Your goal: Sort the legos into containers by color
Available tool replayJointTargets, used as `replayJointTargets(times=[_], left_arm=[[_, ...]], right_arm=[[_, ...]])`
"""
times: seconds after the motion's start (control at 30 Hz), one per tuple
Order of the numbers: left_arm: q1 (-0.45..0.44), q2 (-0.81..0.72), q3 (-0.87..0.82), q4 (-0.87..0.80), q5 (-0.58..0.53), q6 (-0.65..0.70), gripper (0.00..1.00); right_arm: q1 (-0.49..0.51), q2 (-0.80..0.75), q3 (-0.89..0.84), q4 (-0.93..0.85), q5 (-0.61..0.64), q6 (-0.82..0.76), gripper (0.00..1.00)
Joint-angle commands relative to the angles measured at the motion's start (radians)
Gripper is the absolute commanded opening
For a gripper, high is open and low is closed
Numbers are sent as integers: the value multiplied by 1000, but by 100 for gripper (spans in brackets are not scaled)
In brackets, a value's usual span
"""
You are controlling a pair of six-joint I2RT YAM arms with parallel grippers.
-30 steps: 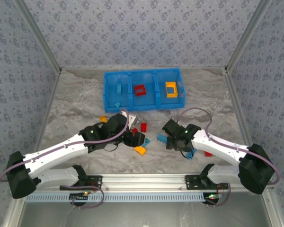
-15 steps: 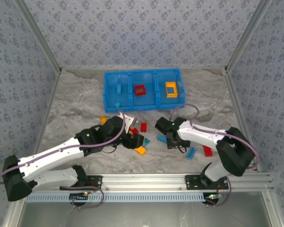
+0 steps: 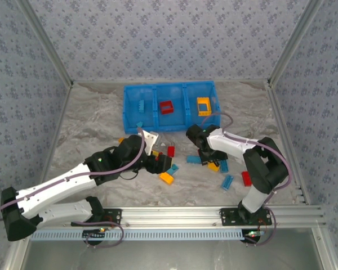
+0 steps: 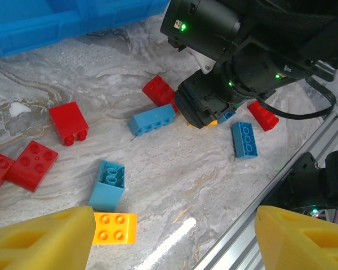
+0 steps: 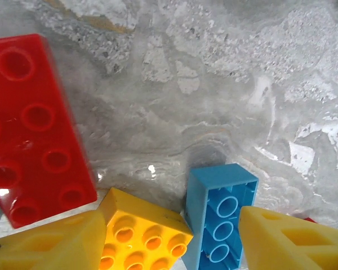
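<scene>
The legos lie loose on the marble table in front of the blue bin (image 3: 129, 115). Its compartments hold blue bricks (image 3: 141, 106), a red frame (image 3: 167, 107) and an orange frame (image 3: 203, 106). My right gripper (image 3: 207, 159) is open and low over the table. Between its fingers sit a yellow brick (image 5: 146, 236) and an upturned blue brick (image 5: 219, 219), with a long red brick (image 5: 36, 129) to the left. My left gripper (image 4: 172, 247) is open with nothing between its fingers. An orange brick (image 4: 114, 228) and a light blue brick (image 4: 108, 184) lie by its left finger.
Red bricks (image 4: 69, 122) (image 4: 32, 164) and a blue brick (image 4: 152, 119) lie between the arms. Another blue brick (image 3: 227, 181) and a red one (image 3: 247, 179) sit near the front right. The two grippers are close together. The aluminium rail (image 3: 174, 214) borders the near edge.
My right arm has moved forward to the bricks at the table's middle. My left arm has shifted slightly. Both grippers have stayed open.
</scene>
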Motion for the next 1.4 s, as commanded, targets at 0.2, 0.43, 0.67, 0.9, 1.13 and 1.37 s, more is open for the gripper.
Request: replayJointTargets(times=[0.2, 0.43, 0.67, 0.9, 1.13, 1.37], left_arm=[[-5, -9, 28, 10, -6, 5, 75], [-5, -23, 8, 21, -4, -5, 75], [-5, -19, 10, 33, -3, -9, 75], [-5, -18, 17, 46, 23, -11, 75], [-5, -34, -12, 65, 59, -28, 75], [-5, -38, -31, 100, 59, -46, 75]], right_arm=[[45, -104, -19, 51, -164, -126, 63], [49, -66, -48, -53, -162, -84, 64], [95, -49, -42, -112, -73, 0, 65], [24, 39, -34, -54, -76, -44, 60], [-28, 86, 14, -28, -83, -95, 57], [-103, 97, 5, 33, -128, -132, 56]])
